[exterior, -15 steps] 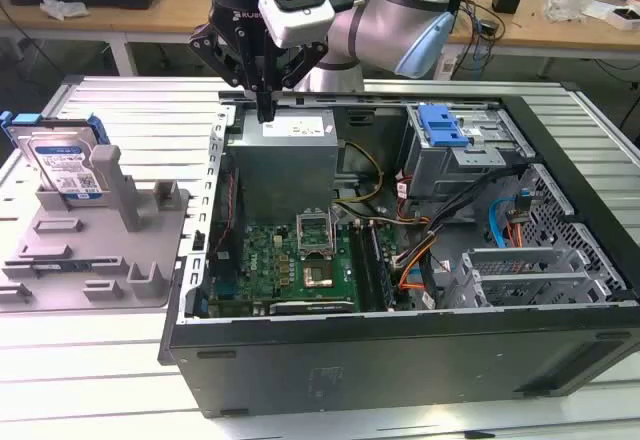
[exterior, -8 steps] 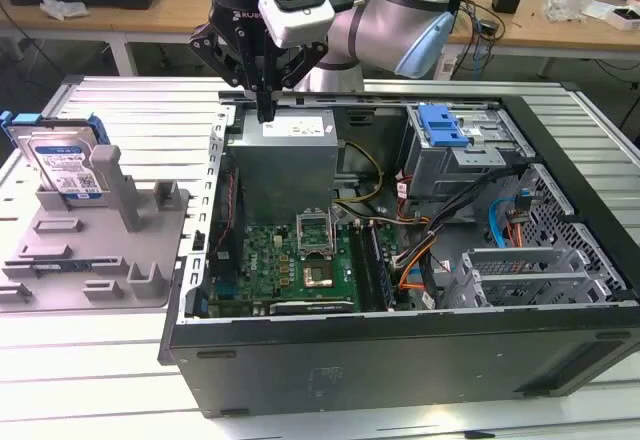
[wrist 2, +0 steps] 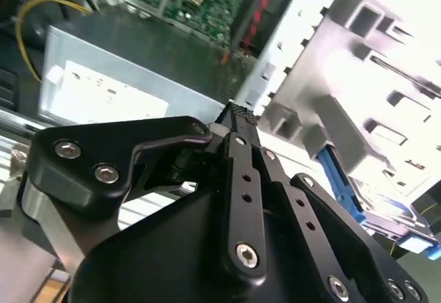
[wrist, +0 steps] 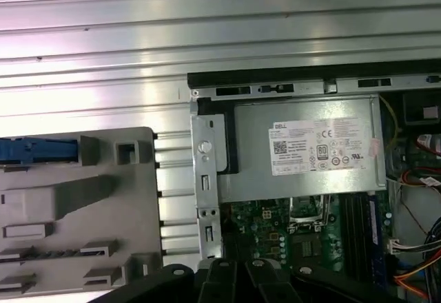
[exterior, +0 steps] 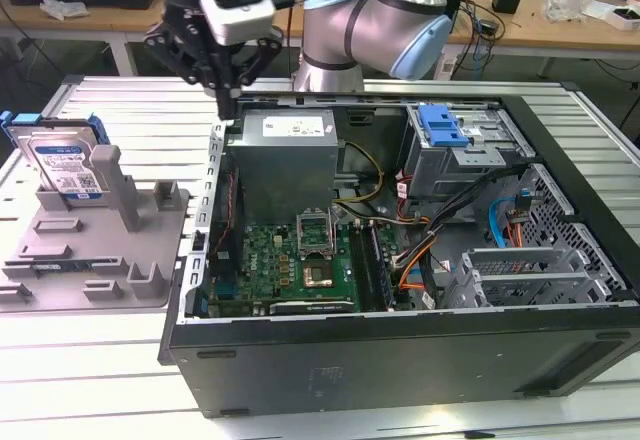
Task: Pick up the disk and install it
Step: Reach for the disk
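Beside the computer case [exterior: 400, 355], on the exterior view's left, the disk [exterior: 66, 165] stands up in a grey fixture plate [exterior: 112, 248]. It looks hard and breakable, so hold its blue side edges. Farther back, over the case's corner, the gripper [exterior: 229, 110] is squeezed closed, empty.
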Motion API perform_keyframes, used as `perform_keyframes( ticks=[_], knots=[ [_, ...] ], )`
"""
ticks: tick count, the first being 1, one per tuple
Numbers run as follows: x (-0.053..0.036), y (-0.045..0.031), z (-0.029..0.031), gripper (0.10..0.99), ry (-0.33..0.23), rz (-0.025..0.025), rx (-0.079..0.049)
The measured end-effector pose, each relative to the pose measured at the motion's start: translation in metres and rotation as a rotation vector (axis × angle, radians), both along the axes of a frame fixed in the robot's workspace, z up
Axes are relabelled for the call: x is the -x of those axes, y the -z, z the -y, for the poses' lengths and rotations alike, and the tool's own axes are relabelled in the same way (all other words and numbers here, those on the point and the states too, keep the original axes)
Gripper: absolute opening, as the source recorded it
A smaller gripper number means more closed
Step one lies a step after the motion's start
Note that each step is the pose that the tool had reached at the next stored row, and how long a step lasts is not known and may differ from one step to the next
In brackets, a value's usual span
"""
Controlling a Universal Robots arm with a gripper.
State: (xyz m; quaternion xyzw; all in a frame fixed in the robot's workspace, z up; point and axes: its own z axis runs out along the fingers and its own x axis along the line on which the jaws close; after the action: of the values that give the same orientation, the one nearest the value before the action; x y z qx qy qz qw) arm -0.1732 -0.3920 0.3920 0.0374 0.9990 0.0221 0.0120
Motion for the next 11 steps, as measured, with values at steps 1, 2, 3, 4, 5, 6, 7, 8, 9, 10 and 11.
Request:
perform_keyframes(
  ticks=[1,2,3,4,5,6,7,8,9,10,11],
  knots=[
    [0.0106,0.0004,-0.0021,0.106,0.0,-0.0004,0.0],
    [0.0179,0.0008,-0.0037,0.106,0.0,-0.0006,0.0],
    [0.0242,0.0011,-0.0051,0.106,0.0,-0.0009,0.0],
    [0.029,0.0014,-0.0062,0.106,0.0,-0.0011,0.0],
    [0.0335,0.0017,-0.0073,0.106,0.0,-0.0013,0.0],
    [0.0409,0.0021,-0.0092,0.106,0.0,-0.0017,0.0],
    [0.0446,0.0024,-0.0103,0.106,0.0,-0.0019,0.0],
    [0.0492,0.0027,-0.0117,0.106,0.0,-0.002,0.0],
    [0.0531,0.0029,-0.0128,0.106,0.0,-0.0022,0.0],
    [0.0577,0.0032,-0.0142,0.106,0.0,-0.0024,0.0],
    [0.0617,0.0035,-0.0155,0.106,0.0,-0.0027,0.0]
  ],
)
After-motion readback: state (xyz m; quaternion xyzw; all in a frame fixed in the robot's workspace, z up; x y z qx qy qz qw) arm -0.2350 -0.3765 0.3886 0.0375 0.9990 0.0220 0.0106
